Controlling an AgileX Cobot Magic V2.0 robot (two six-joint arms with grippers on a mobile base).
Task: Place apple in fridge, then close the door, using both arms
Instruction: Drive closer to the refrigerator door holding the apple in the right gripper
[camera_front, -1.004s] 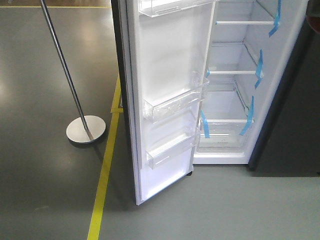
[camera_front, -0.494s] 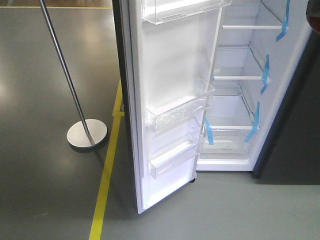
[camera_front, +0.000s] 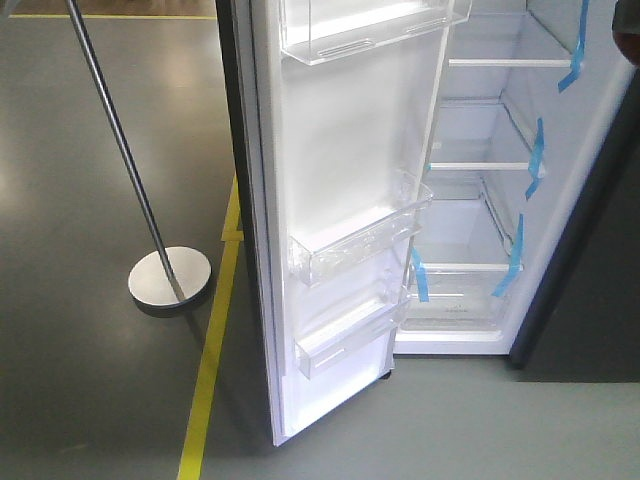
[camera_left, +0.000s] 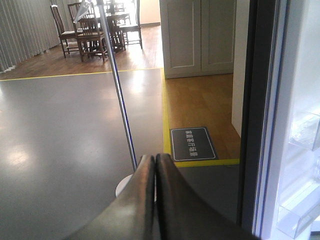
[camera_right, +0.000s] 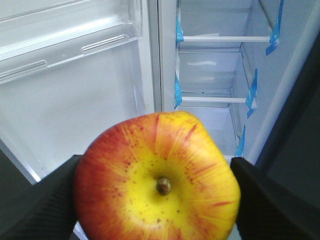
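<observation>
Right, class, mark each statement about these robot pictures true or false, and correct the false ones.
1. The door of the fridge stands open. True.
2. The apple lies on a fridge shelf. False: it is clamped in the right gripper, in front of the open fridge.
3. The left gripper is shut and holds nothing. True.
4. The clear bins on the door hold bottles. False: the bins in view are empty.
</observation>
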